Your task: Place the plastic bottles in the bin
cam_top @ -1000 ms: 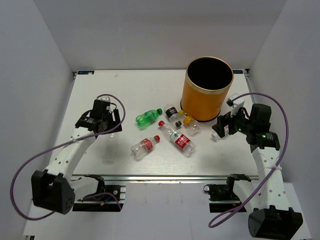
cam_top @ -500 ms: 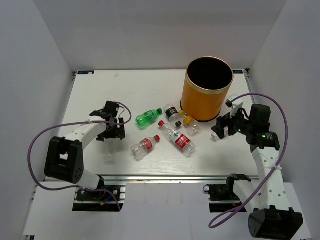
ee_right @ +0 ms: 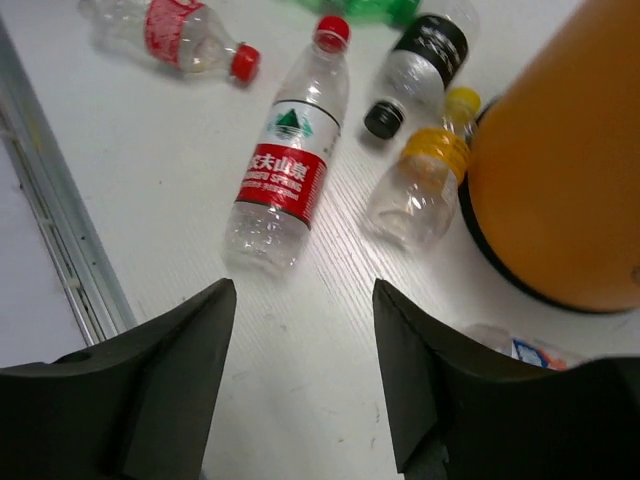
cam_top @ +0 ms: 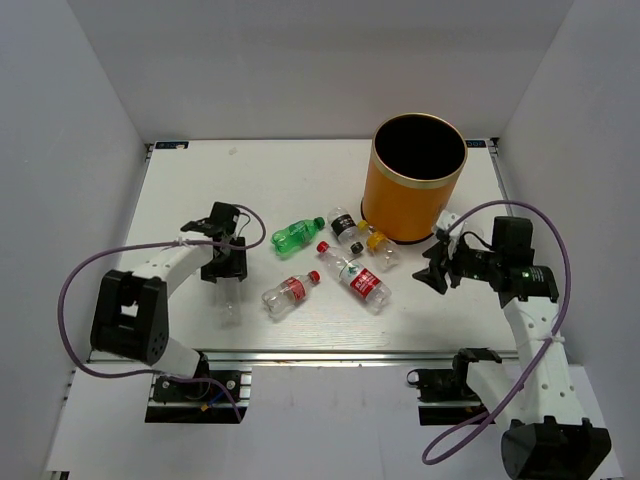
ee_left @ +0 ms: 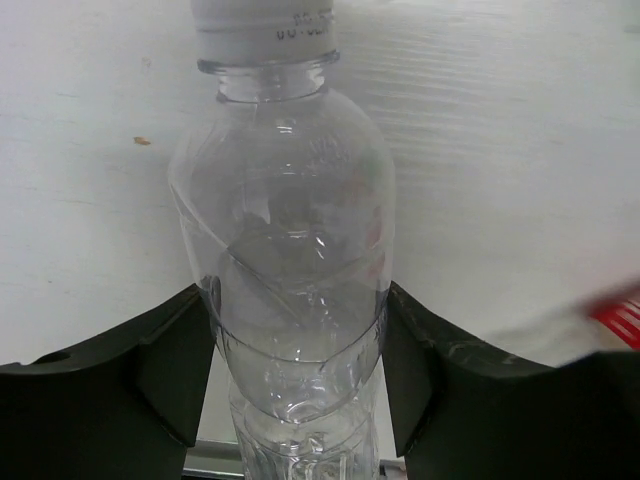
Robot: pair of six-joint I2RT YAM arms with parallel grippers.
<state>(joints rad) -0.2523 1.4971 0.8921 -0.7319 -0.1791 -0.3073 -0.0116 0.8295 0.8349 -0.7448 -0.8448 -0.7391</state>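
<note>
**Left claw pinching a clear bottle; right claw spread beside the cluster**

Top external view
- Left claw (cam_top: pixel 224 266) low on the bench (cam_top: pixel 290 170), left of centre, closed on the white-capped bottle (cam_top: pixel 229 298), which lies toward the near edge.
- Bin (cam_top: pixel 400 212) upright at the far right, mouth open upward.
- Five bottles lie loose just left of the bin's base: green bottle (cam_top: pixel 296 234), black-label bottle (cam_top: pixel 345 224), yellow-capped bottle (cam_top: pixel 382 250), long red-label bottle (cam_top: pixel 358 278), short red-label bottle (cam_top: pixel 287 293).
- The yellow-capped bottle sits nearest the bin foot.
- Right claw (cam_top: pixel 433 268) beside the bin's near right side, fingers apart, nothing between them.

Left wrist view
- Left claw (ee_left: pixel 297 345): both fingers (ee_left: pixel 172 365) press the sides of the white-capped bottle (ee_left: pixel 285 220) at its upper body.
- Cap points away from the wrist. Bottle clear and label-free where visible, bench behind it.

Right wrist view
- Right claw (ee_right: pixel 303 325) spread wide and empty, touching no bottle.
- Beyond the fingertips: long red-label bottle (ee_right: pixel 285 180) closest, yellow-capped bottle (ee_right: pixel 422 190) touching the bin (ee_right: pixel 560 170), black-label bottle (ee_right: pixel 420 62) beyond it, short red-label bottle (ee_right: pixel 180 35) at far left.
- All of these lie on their sides.
</note>
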